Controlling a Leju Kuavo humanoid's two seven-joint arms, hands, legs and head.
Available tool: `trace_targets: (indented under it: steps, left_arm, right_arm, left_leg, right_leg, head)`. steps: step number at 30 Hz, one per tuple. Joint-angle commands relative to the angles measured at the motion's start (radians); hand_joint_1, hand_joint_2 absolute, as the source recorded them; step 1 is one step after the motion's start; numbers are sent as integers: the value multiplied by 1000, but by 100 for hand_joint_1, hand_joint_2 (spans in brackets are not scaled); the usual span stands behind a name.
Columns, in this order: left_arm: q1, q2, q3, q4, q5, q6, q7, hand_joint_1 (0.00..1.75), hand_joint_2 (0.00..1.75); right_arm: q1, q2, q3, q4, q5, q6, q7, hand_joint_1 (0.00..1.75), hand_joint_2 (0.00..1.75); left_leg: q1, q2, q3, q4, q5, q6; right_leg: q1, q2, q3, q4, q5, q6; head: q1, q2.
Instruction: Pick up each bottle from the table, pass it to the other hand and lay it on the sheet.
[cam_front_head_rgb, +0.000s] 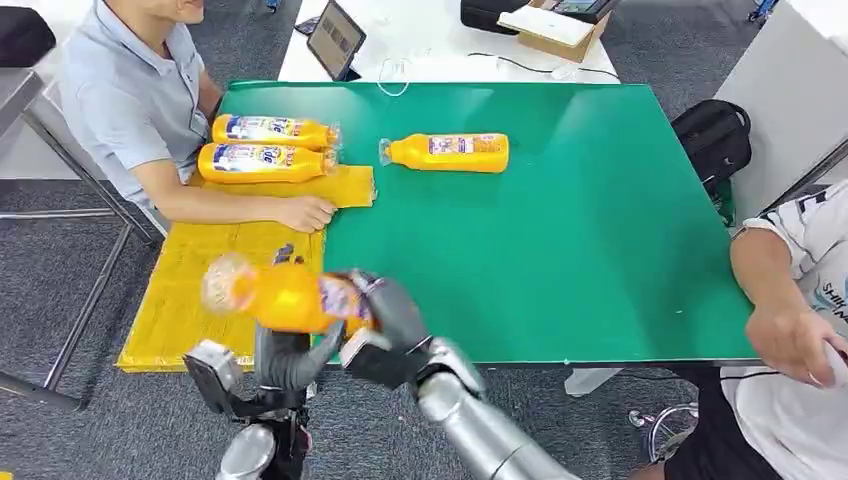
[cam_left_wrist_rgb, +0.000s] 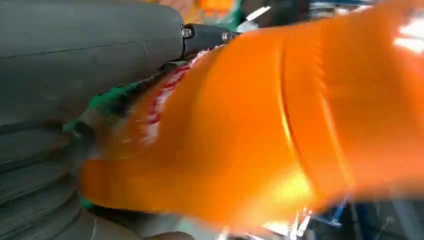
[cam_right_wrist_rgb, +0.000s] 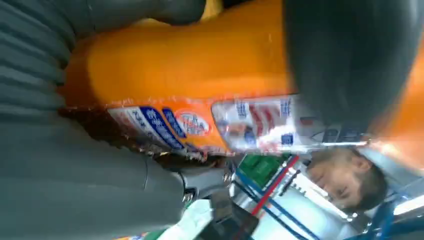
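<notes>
Orange bottle (cam_front_head_rgb: 285, 297) in the air over the near edge of the yellow sheet (cam_front_head_rgb: 190, 280), lying roughly sideways, cap end blurred and pointing to my left. Both my hands meet on it. My right hand (cam_front_head_rgb: 390, 318) wraps the labelled base end, fingers closed round it; right wrist view confirms a firm hold, label (cam_right_wrist_rgb: 200, 122) partly hidden behind my thumb. My left hand (cam_front_head_rgb: 290, 355) comes up beneath the bottle's middle; in the head view its fingers are mostly hidden behind the bottle, and the left wrist view is smeared orange (cam_left_wrist_rgb: 260, 135), bottle pressed close against my palm. The left fingers are not closed round it, only cupping under it

Two bottles (cam_front_head_rgb: 265, 147) already lie side by side at the far end of the sheet. One more bottle (cam_front_head_rgb: 445, 152) lies on the green table (cam_front_head_rgb: 580, 250), well apart from my hands.

A person's forearm and hand (cam_front_head_rgb: 300, 212) rest on the sheet just beside the two laid bottles. Another person's arm (cam_front_head_rgb: 790, 320) at the table's right edge, cut off by the frame
</notes>
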Motion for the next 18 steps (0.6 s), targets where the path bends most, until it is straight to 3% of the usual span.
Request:
trace_targets:
  steps: [1,4,8,14,15,16,18]
  left_arm:
    - [-45,6,0,49,38,-26,19,0,175]
    - [-47,10,-4,51,42,-27,18,0,175]
    - [-79,13,-14,98,32,31,32,0,175]
    - [-88,61,-52,55,35,-59,36,0,175]
    - [-87,64,-47,49,33,-59,33,56,175]
    - [-86,62,-37,41,28,-51,22,175,175]
    - [-88,60,-3,16,42,-46,19,175,175]
  right_arm:
    - [-32,-18,192,105,-5,-32,-5,175,175]
    - [-38,-23,206,104,-13,-37,-5,175,175]
    - [-57,-32,322,97,-39,-89,-5,175,175]
    - [-115,-32,373,116,-78,-74,-5,173,175]
    - [-116,-34,381,114,-79,-59,-5,126,175]
    - [-117,-33,379,125,-95,-19,-5,0,175]
    - [-120,-34,404,141,-74,8,-5,0,175]
  left_leg:
    - [1,1,6,0,-3,-1]
    - [1,-1,6,0,-2,-1]
    - [1,-1,6,0,-2,-1]
    - [0,-1,5,0,-2,-2]
    - [0,-1,4,-1,-1,-1]
    - [0,0,2,-1,0,-1]
    - [1,0,3,0,-1,-1]
  right_leg:
    - [1,1,7,-1,-2,-2]
    - [1,-2,7,-1,-3,-2]
    - [1,-1,6,-1,-2,-2]
    - [1,-1,5,-1,-2,-2]
    - [1,-2,4,-1,-1,-2]
    - [0,-1,2,-1,0,-1]
    - [1,-1,3,-1,-1,-2]
  head:
    - [0,0]
    - [0,0]
    - [0,0]
    - [0,0]
    - [0,0]
    - [0,0]
    - [0,0]
